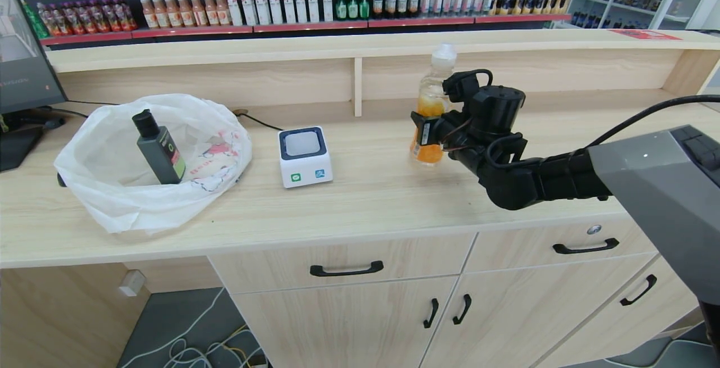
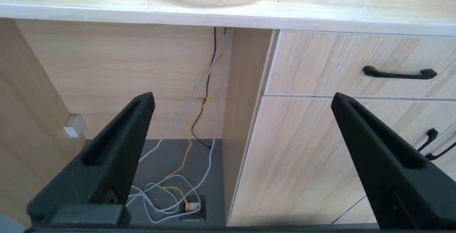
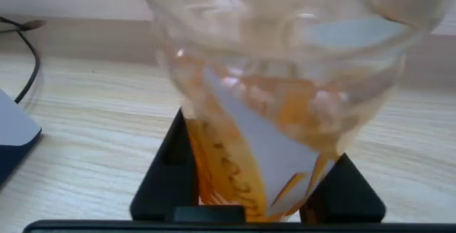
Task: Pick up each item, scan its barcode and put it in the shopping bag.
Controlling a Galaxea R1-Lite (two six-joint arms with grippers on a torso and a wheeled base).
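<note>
One orange-labelled bottle [image 1: 432, 98], print unreadable, is pinched by the right fingers [image 3: 162, 187]; left fingers [image 2: 107, 162] spread wide.

The light wooden worktop [image 1: 371, 199] carries a white plastic shopping bag [image 1: 112, 210] toward its left end and a small white barcode scanner [image 1: 304, 156] near the middle. A black cable [image 1: 261, 122] lies on it behind them.

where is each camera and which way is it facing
Head: up high, facing down at the counter; right arm, right gripper shut on the bottle.
Left wrist: below counter height, facing the drawers; left gripper open.
Right wrist: close behind the bottle; its fingers flank it.
Shared: head and right wrist both show the bottle.
</note>
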